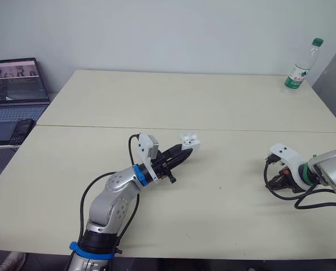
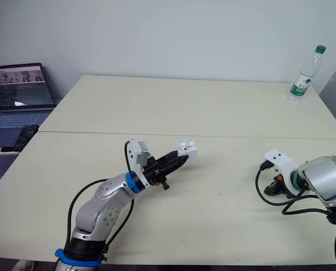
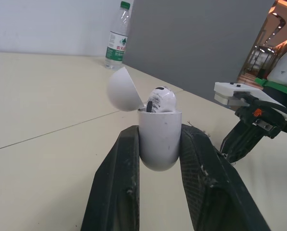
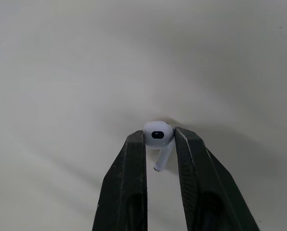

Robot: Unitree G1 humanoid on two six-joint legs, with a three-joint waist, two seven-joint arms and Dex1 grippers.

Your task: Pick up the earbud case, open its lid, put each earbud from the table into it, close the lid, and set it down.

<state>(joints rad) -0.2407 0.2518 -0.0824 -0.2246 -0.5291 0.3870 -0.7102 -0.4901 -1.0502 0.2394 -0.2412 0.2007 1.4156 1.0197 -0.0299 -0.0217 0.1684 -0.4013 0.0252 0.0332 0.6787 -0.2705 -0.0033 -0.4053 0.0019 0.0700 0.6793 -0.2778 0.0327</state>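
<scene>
one earbud case, upright, lid open, is clamped in left end effector; right end effector pinches an earbud.

earbud case glossy white plastic; earbud same gloss; table matt, smooth; bottle clear plastic.

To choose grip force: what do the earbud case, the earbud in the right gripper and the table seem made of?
Earbud case: probably hard white plastic, glossy; soft highlights on its rounded shell. Earbud: seemingly the same smooth white plastic, with one dark spot. Table: matte cream top, perhaps laminate; no glare.
</scene>
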